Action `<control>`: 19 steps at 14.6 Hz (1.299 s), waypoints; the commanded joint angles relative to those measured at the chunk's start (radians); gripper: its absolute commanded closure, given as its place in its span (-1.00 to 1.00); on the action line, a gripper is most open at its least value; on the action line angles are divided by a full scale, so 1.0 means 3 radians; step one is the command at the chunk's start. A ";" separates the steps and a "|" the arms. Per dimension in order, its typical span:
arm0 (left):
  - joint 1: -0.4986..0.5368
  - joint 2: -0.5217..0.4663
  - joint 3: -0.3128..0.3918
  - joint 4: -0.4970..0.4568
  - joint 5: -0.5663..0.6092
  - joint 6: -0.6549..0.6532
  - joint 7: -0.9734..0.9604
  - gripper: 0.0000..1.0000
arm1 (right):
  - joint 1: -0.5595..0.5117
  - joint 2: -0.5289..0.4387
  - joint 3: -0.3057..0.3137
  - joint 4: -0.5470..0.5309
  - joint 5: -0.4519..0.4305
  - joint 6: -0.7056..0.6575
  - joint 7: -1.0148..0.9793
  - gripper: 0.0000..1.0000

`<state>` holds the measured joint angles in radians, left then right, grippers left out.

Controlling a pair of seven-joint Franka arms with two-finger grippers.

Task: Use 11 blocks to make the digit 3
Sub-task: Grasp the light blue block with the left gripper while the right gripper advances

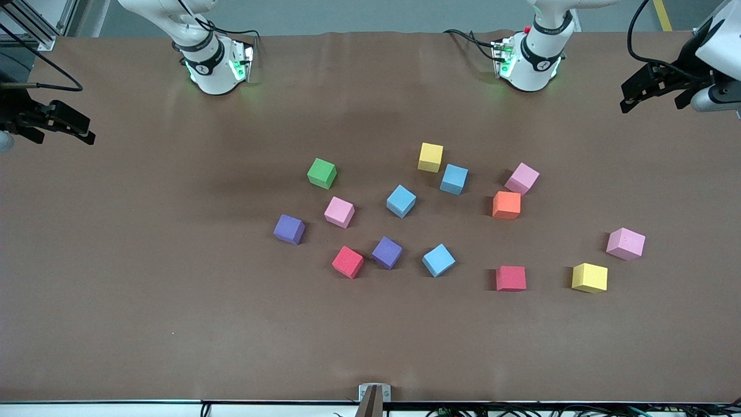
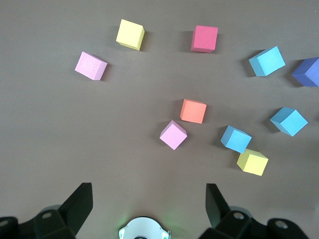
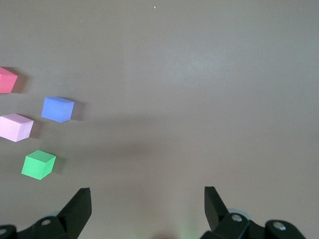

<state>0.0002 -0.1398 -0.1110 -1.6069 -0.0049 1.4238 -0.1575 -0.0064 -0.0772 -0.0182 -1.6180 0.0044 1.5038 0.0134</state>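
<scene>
Fourteen cubes lie scattered and apart on the brown desk (image 1: 145, 301), none yet joined into a digit 3; you have a green block (image 1: 322, 173), three light blue blocks (image 1: 401, 201), two yellow blocks (image 1: 430, 157), two purple blocks (image 1: 289, 229), two red blocks (image 1: 348, 262), three pink cubes (image 1: 339, 211) and one orange cube (image 1: 506, 205) that is not wanted; most sit mid-desk, with a pink and a yellow out toward the left arm's end. Both arms wait: the left tool (image 1: 651, 92) hangs wide and empty at its own end of the desk, the right tool (image 1: 61, 124) likewise wide and empty at the right arm's end. Judge the blocks as light, matte foam, a little soft and not slippery; take each across two flat parallel faces, turning the wrist to suit its tilt, and squeeze gently, since a light cube may skid if nudged. The left wrist view shows the orange cube just beside a pink one, and a yellow nearly touching a light blue; the right wrist view catches only green, pink, purple and a red edge, with bare desk elsewhere; only the front view shows both tools.
</scene>
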 commanded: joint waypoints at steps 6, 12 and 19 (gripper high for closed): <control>0.0025 0.0194 -0.0008 0.0309 -0.0025 -0.0011 0.0034 -1.00 | -0.0035 -0.0116 0.0030 -0.0037 0.0021 0.0039 -0.0019 -1.00; -0.0088 0.0501 -0.0365 0.0233 -0.0060 0.0126 -0.0164 -1.00 | -0.0030 -0.0126 0.0045 0.0009 0.0006 -0.0068 -0.0075 -1.00; -0.0220 0.0967 -0.0954 -0.0098 -0.0025 0.0867 -0.1145 -1.00 | -0.0035 -0.0172 0.0035 0.0111 0.0006 -0.0176 -0.0065 -1.00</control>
<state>-0.0452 0.1355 -0.3768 -1.5824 -0.0093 1.6115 -0.4434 -0.0063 -0.1145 -0.0121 -1.6025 0.0062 1.4623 0.0044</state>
